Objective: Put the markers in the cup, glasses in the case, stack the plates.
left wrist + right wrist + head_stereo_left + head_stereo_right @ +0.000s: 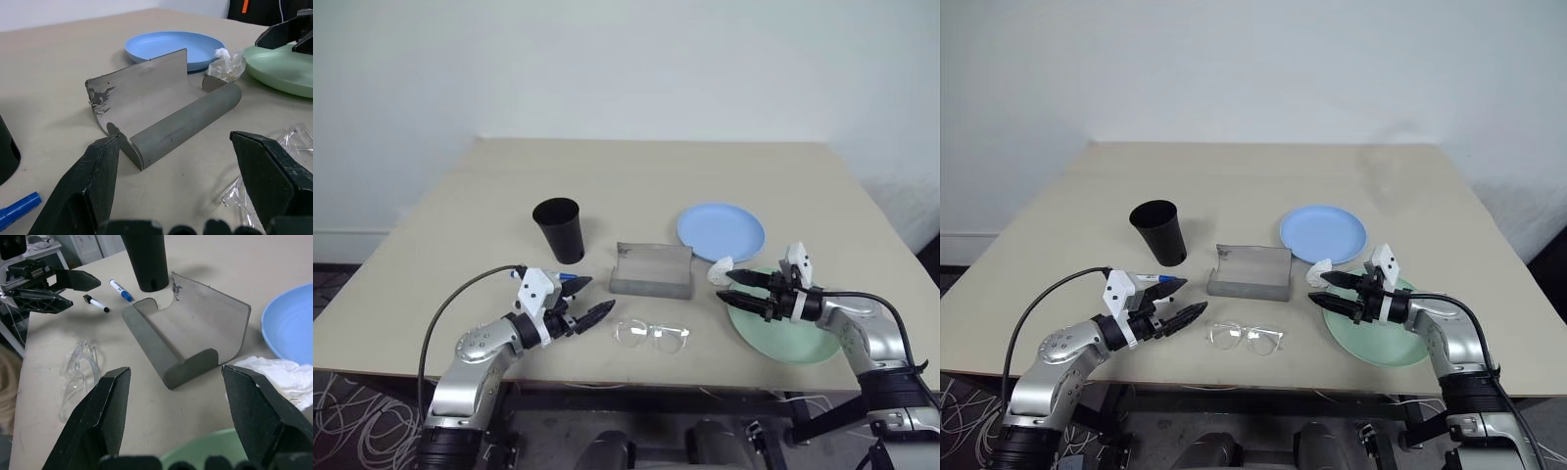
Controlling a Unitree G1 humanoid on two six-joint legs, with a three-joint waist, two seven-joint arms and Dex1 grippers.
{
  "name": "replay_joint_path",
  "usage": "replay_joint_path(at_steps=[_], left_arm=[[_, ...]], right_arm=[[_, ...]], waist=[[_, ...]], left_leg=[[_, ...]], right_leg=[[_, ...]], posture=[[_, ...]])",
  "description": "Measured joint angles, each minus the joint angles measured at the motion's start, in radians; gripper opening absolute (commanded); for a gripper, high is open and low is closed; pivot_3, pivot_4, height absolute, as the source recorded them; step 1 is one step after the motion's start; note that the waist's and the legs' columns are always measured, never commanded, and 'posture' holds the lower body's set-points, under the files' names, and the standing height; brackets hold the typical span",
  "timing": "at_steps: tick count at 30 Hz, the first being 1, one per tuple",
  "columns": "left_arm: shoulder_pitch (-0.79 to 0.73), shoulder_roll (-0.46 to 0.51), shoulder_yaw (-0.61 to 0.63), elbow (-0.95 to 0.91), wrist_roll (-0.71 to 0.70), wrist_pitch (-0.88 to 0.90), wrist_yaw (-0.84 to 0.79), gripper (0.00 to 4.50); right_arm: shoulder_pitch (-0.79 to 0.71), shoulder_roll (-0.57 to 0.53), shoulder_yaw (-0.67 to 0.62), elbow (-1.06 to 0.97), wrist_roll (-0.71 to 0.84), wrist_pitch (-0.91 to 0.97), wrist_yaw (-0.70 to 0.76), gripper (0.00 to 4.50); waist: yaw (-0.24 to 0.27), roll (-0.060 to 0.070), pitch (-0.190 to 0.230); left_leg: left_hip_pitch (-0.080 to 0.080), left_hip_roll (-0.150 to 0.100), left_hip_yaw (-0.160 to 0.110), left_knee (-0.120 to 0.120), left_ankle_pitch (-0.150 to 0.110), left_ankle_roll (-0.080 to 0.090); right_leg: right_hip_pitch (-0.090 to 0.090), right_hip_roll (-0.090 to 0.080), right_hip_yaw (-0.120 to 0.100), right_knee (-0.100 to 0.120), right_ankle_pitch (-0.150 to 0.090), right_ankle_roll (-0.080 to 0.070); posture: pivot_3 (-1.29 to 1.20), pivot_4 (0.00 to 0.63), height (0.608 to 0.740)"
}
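No step is visibly begun: both the left gripper (pixel 585 305) and right gripper (pixel 737 290) hover spread and empty, the glasses (pixel 651 335) lie before the open case (pixel 652 270), probably the next pickup.

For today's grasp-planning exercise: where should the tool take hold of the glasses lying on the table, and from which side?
Probably grip the bridge of the glasses from above. They lie flat, lenses side by side, and the thin clear frame narrows at the middle, which the open left tool could likely span. The case stands open just behind.
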Motion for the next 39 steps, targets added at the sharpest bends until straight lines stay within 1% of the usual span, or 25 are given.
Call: replay_joint_path(at_steps=[17,26,30,35,36,37,38,39], left_arm=[[0.022,-0.006,0.008,0.000,-0.028,0.007,-0.007,3.77],[0.006,-0.018,0.003,0.004,-0.028,0.004,-0.006,3.77],[-0.007,-0.032,-0.002,0.008,-0.025,-0.004,-0.004,3.77],[-0.007,-0.049,-0.026,0.007,-0.022,-0.005,0.002,3.77],[-0.006,-0.051,-0.031,0.004,-0.025,-0.001,0.002,3.80],[-0.006,-0.053,-0.037,-0.005,-0.029,0.005,0.000,3.80],[-0.006,-0.055,-0.042,-0.018,-0.034,0.012,-0.002,3.80],[-0.007,-0.056,-0.045,-0.031,-0.038,0.018,-0.004,3.80]], right_arm=[[0.037,0.000,-0.010,-0.089,0.018,0.026,-0.059,3.23],[0.037,-0.001,-0.010,-0.089,0.019,0.027,-0.072,3.23],[0.021,-0.027,-0.026,-0.080,0.017,0.016,-0.077,3.23],[-0.046,-0.125,-0.093,0.031,0.007,-0.033,-0.086,3.23],[-0.059,-0.144,-0.106,0.060,0.001,-0.048,-0.086,3.59],[-0.071,-0.162,-0.119,0.091,-0.010,-0.061,-0.086,3.76],[-0.078,-0.178,-0.133,0.117,-0.016,-0.076,-0.087,4.05],[-0.084,-0.184,-0.141,0.138,-0.021,-0.085,-0.087,4.43]], waist=[[0.000,0.000,0.000],[0.000,0.000,0.000],[0.000,0.000,0.000],[0.001,0.000,0.000],[0.001,0.000,0.000],[0.001,0.000,0.000],[0.001,0.000,0.000],[0.000,-0.001,0.000]], left_leg=[[0.001,0.001,0.001,0.000,0.000,0.000],[0.001,0.001,0.001,0.000,0.000,0.000],[0.000,0.001,0.002,0.000,0.000,0.000],[0.000,0.000,0.002,0.000,0.000,0.000],[0.000,0.000,0.002,0.000,0.000,0.000],[0.000,0.000,0.002,0.000,0.000,0.000],[0.000,0.000,0.002,0.000,0.000,0.000],[0.001,0.000,0.002,0.000,0.000,0.000]], right_leg=[[0.000,0.000,0.000,0.000,0.000,0.000],[0.000,0.000,0.000,0.000,0.000,0.000],[0.000,0.000,0.000,0.000,0.000,0.000],[0.000,0.000,0.000,0.000,0.000,0.000],[0.000,0.000,0.000,0.000,0.000,0.000],[0.000,0.000,0.000,0.000,0.000,0.000],[0.001,0.000,0.000,0.000,0.000,0.000],[0.001,0.000,0.000,0.000,0.000,0.000]], posture=[[0.00,0.000,0.737],[0.00,0.000,0.737],[0.00,0.000,0.737],[0.00,0.000,0.737],[0.00,0.000,0.737],[0.00,0.000,0.737],[0.00,0.000,0.737],[0.00,0.000,0.737]])
